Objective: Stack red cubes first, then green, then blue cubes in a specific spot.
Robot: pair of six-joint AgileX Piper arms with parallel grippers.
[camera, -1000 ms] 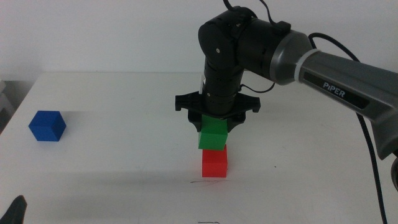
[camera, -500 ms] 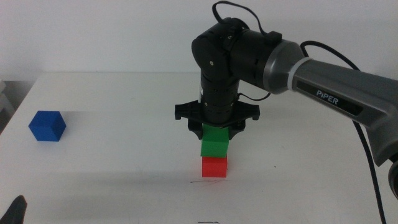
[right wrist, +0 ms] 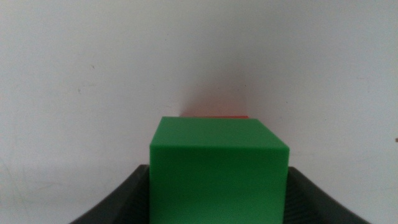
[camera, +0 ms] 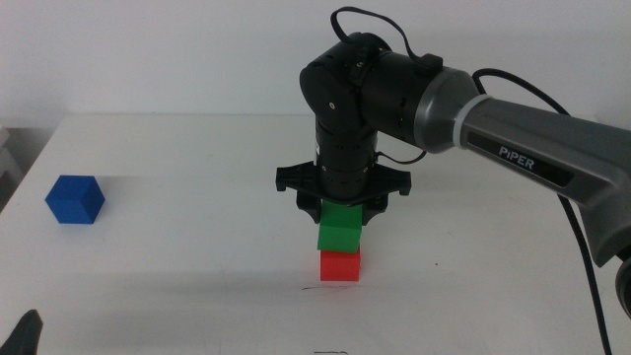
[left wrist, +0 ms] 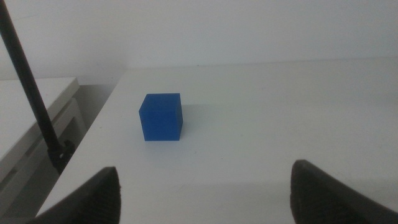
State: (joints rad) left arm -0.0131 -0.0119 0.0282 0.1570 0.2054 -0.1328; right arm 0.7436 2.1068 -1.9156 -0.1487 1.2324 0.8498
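Right gripper (camera: 342, 205) clenched on plain matte green cube (camera: 340, 227), held slightly askew over red cube (camera: 340, 265); blue cube (camera: 75, 199) far left.

Green cube (right wrist: 219, 168) between jaws, over red cube (right wrist: 214, 116)

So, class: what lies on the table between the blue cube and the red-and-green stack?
Nothing: the middle view shows only bare white table between the blue cube and the red cube under the green cube.
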